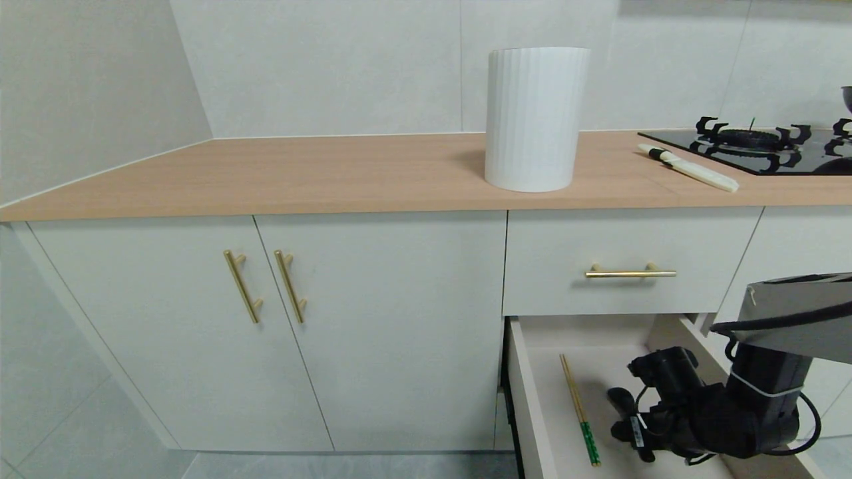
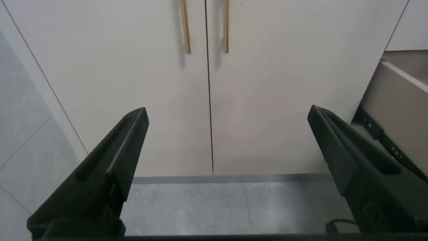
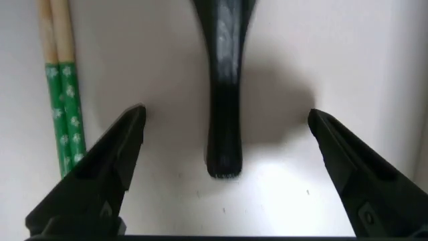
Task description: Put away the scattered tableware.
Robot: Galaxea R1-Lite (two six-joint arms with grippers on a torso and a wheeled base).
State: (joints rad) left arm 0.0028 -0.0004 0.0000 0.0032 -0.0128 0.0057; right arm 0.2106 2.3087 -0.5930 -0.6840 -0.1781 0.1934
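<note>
"Wooden counter [image 1: 333, 173] ran right across the head camera's view, didn't it?"

"It did. A white ribbed canister [image 1: 536, 120] stood on it near one o'clock. A pale knife [image 1: 689, 168] lay at three o'clock of that, just beside the black hob [image 1: 752, 143]. Down at five o'clock the drawer [image 1: 526, 392] stood pulled out. Green-tipped chopsticks [image 1: 579, 409] and a black spoon [image 1: 620, 401] lay on its floor, near each other but apart. The right gripper [image 1: 649, 426] hung low inside the drawer, by the spoon."

"And the left wrist camera?"

"The left gripper [image 2: 227, 120] was spread wide with nothing between its fingers. It faced the cabinet doors [image 2: 281, 80] and their gold handles [image 2: 186, 27], above grey floor tiles [image 2: 221, 201]."

"The right wrist camera?"

"The right gripper gaped wide, one finger on each side of the spoon's handle, clear of it and gripping nothing. The chopsticks lay side by side on the drawer floor, out beyond one finger."
</note>
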